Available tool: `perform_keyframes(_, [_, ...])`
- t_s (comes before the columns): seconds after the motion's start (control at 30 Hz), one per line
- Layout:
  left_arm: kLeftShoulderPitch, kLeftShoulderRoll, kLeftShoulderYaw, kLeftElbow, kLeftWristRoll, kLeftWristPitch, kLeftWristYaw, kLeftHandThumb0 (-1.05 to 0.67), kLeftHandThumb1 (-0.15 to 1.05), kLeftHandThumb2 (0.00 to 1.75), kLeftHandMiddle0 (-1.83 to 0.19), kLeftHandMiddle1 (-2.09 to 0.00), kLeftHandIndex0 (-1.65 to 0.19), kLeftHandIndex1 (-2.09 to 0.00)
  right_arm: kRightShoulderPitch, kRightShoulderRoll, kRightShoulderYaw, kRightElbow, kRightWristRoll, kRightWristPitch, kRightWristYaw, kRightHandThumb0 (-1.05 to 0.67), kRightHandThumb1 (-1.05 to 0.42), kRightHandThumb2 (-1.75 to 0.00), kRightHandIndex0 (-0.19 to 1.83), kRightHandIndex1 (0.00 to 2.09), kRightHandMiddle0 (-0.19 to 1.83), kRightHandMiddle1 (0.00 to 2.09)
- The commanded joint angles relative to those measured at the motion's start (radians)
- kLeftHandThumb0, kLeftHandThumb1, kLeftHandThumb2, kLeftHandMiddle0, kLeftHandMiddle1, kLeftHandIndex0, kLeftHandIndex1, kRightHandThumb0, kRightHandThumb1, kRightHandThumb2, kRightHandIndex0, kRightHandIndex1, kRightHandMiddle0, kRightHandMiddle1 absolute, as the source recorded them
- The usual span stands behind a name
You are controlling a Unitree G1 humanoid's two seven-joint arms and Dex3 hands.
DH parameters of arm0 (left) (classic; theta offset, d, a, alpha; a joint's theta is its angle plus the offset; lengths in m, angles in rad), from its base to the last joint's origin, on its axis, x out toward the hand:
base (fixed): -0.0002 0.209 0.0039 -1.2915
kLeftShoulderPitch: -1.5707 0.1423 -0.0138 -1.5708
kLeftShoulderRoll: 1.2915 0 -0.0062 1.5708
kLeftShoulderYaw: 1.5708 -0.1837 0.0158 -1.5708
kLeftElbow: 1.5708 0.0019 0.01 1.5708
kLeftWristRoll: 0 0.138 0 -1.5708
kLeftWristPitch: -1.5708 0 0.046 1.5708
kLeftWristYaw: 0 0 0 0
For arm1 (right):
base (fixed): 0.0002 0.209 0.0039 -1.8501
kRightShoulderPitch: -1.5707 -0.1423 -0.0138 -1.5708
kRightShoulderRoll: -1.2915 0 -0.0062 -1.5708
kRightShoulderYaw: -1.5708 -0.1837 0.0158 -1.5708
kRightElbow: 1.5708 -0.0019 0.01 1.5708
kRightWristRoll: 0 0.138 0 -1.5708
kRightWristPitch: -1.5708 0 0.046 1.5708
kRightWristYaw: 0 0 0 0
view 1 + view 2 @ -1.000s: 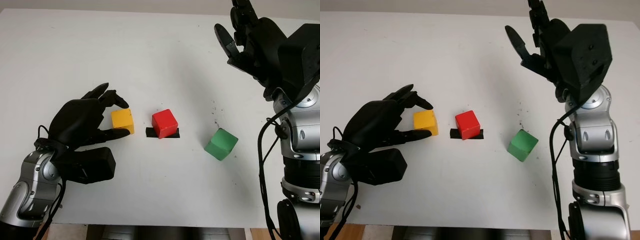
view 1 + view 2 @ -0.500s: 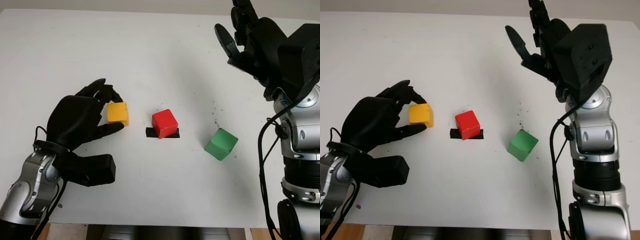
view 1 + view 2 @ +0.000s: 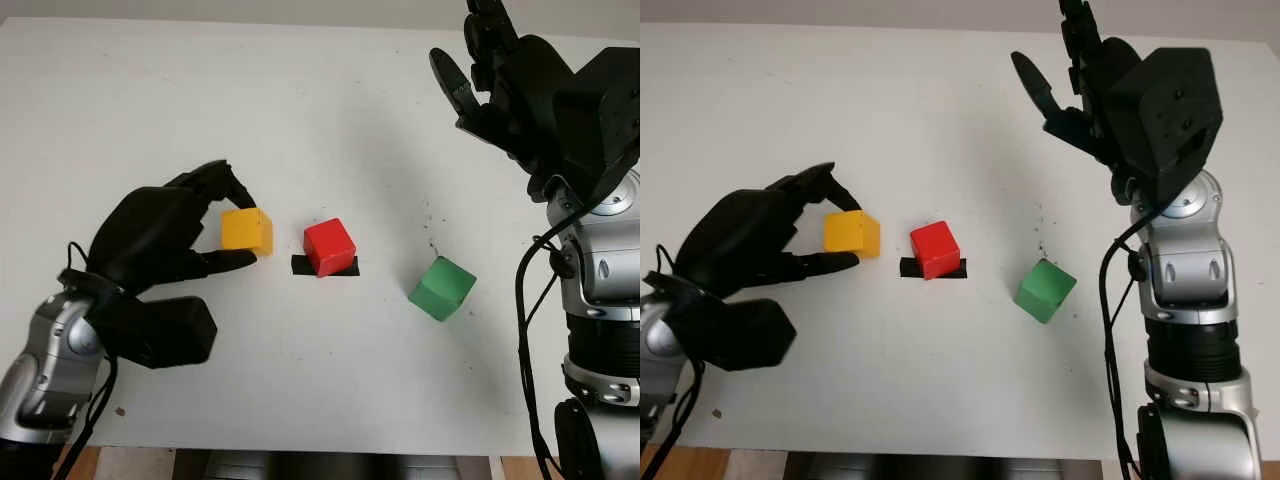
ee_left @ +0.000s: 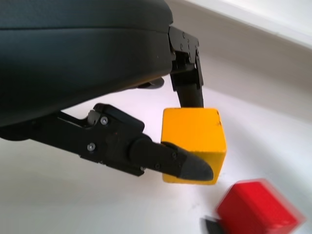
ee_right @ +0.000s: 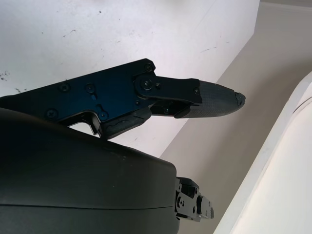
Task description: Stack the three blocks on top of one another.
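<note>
I have the yellow block (image 3: 246, 229) pinched in my left hand (image 3: 165, 240), one finger pressed on its far side and my thumb tip against its near lower edge, so the block sits tilted between them and, judging by the shadow under it in my left wrist view, just clear of the white table (image 3: 300, 120). I am holding it that way because it has to travel sideways and come down flat on another block, and a grip across two opposite faces leaves its underside free. The red block (image 3: 329, 246) stands on a strip of black tape (image 3: 300, 265) just beside the yellow one, which I take to be the marked base of the stack, so red looks like the place to set yellow. The green block (image 3: 441, 287) lies farther to the right, turned at an angle and well apart from red, waiting its turn. My right hand (image 3: 495, 70) is raised over the far right of the table, open and holding nothing, out of the way of the carry. Compared with a second ago, when yellow sat flat on the table with my fingers only closing around it, the block is now lifted and has shifted a little toward red; half a second ago it was a touch higher up and farther left in my view. Red, green and my right hand have not moved.
</note>
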Motion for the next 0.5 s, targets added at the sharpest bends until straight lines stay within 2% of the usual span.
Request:
perform_keyframes(0.0, [-0.037, 0.011, 0.021, -0.039, -0.051, 0.027, -0.044, -0.45, 1.05, 0.16, -0.27, -0.06, -0.21, -1.50, 0.000, -0.003, 0.008, -0.015, -0.006, 0.002, -0.004, -0.68, -1.05, -0.51, -0.18, 0.05, -0.16, 0.05])
perform_keyframes(0.17, [-0.115, 0.019, 0.012, -0.061, -0.121, 0.102, -0.136, -0.44, 1.05, 0.13, -0.28, -0.06, -0.22, -1.49, -0.001, 0.003, 0.009, -0.021, -0.002, 0.012, -0.008, -0.68, -1.05, -0.51, -0.19, 0.04, -0.16, 0.05])
perform_keyframes(0.47, [-0.218, 0.016, -0.036, -0.033, -0.140, 0.129, -0.198, -0.44, 1.05, 0.13, -0.30, -0.06, -0.21, -1.59, -0.004, -0.006, 0.011, -0.018, -0.001, 0.010, -0.005, -0.70, -1.05, -0.51, -0.19, 0.05, -0.16, 0.05])
